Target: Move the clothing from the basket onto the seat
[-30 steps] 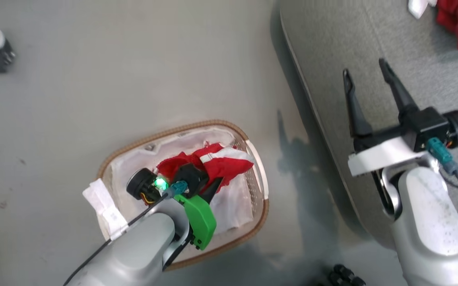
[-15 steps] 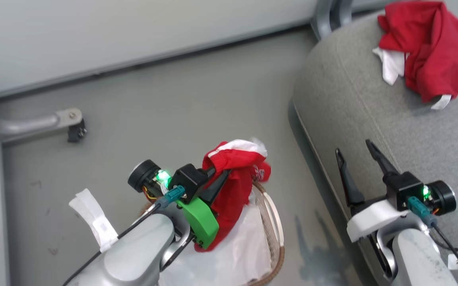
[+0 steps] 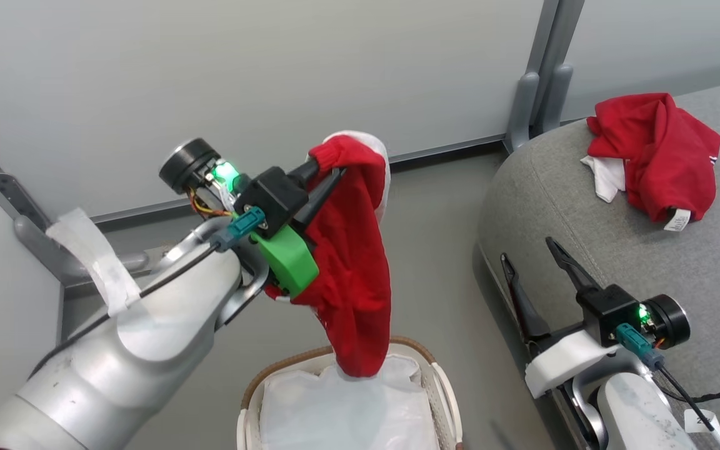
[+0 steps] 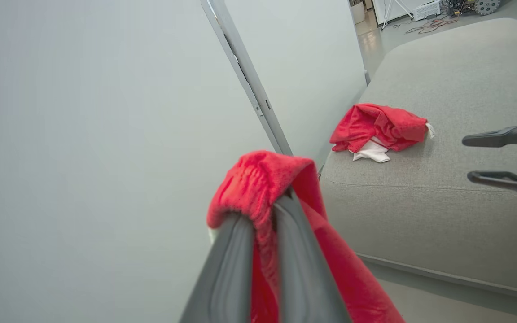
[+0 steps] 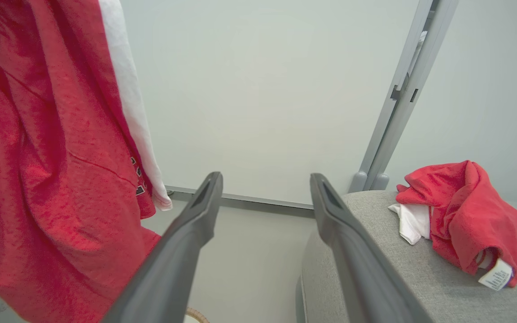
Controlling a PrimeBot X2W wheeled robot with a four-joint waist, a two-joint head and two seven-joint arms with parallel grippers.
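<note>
Higher than half a second earlier, the left gripper (image 3: 327, 167) had raised the soft red fabric garment with white trim (image 3: 354, 269) well above the small oval white plastic basket with a brown woven rim (image 3: 285, 364).

From the head camera, its two dark fingers were pinched together on the garment's top fold. The cloth hung straight down, its lower end over the basket's white fabric liner (image 3: 335, 415); whether it touched could not be told. A second crumpled red garment (image 3: 654, 150) lay on the large grey upholstered seat (image 3: 554, 200). The right gripper (image 3: 527, 250) stood spread and empty by the seat's near edge.

From the left wrist, the fingers were pressed tight on red fabric. The second garment lay on the seat beyond, near a grey metal post (image 4: 249, 89).

From the right wrist, the fingers stood wide apart with nothing between them. The held garment hung at the left, and the second garment lay on the seat at the right, showing a small white label (image 5: 494, 274).
</note>
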